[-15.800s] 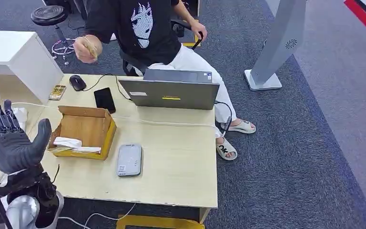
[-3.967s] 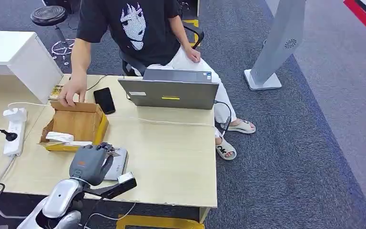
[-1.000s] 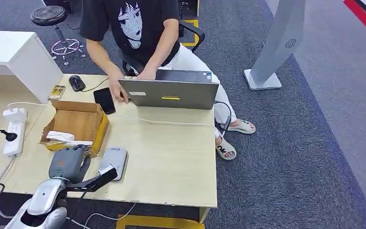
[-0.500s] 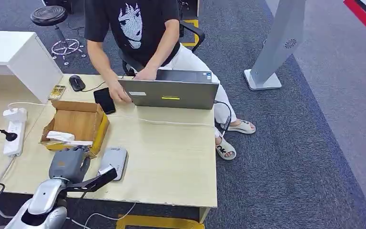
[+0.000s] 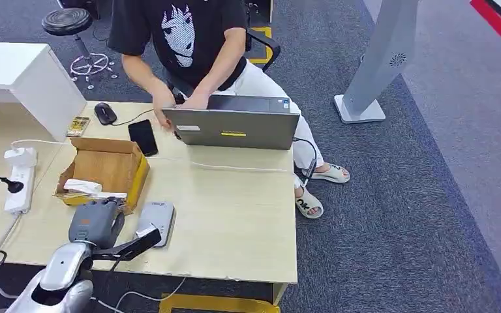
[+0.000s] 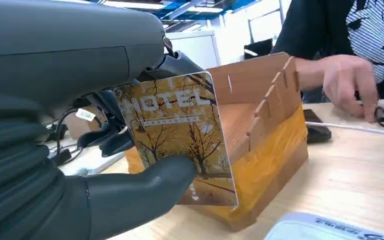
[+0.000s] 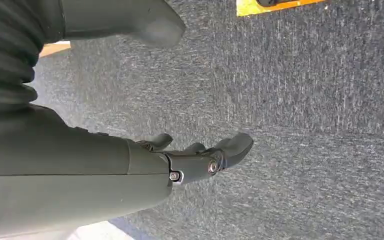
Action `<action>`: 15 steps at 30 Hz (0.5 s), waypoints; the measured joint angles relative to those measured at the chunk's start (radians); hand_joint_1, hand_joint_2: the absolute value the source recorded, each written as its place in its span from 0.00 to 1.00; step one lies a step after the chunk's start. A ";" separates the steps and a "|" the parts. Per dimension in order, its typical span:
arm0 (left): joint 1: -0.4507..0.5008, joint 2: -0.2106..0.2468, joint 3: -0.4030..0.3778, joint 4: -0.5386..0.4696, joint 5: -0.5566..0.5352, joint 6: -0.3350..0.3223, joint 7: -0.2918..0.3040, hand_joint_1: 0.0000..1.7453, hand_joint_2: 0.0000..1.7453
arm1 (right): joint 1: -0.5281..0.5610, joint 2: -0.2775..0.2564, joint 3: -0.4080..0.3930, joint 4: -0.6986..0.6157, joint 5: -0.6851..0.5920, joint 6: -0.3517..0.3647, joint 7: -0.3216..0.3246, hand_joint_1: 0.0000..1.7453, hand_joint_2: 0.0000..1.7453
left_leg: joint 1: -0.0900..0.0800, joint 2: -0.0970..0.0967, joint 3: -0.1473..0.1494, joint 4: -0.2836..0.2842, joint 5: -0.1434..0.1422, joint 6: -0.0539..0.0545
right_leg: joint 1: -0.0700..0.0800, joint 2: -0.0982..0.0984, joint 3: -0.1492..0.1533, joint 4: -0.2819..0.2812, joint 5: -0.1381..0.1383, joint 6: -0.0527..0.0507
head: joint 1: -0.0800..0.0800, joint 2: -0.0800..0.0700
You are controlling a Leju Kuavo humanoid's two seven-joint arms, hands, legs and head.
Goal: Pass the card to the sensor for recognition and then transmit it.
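Both hands unmoved: left hand [image 5: 96, 223] still pinches card [image 6: 180, 135], right hand [image 7: 195, 160] spread.

The left hand [image 5: 95, 223] hung low over the near table edge, thumb [image 6: 145, 182] and fingers pinching a card [image 6: 180, 135] upright; the right hand [image 7: 145, 165] hung with fingers apart, holding nothing

You have a seated person [image 5: 189, 39] at the desk's [image 5: 241, 215] far edge behind an open laptop [image 5: 235, 127]. Black phone [image 5: 143, 137] and mouse [image 5: 106, 113] far-left; power strip [image 5: 18, 179] along left edge.
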 joint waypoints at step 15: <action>-0.040 -0.009 -0.014 0.047 -0.009 0.017 -0.013 1.00 1.00 | -0.011 -0.017 0.022 0.040 -0.003 -0.012 -0.003 0.00 1.00 | 0.000 0.000 0.000 0.000 0.000 0.000 | 0.000 0.000 0.000 0.000 0.000 0.000 | 0.000 0.000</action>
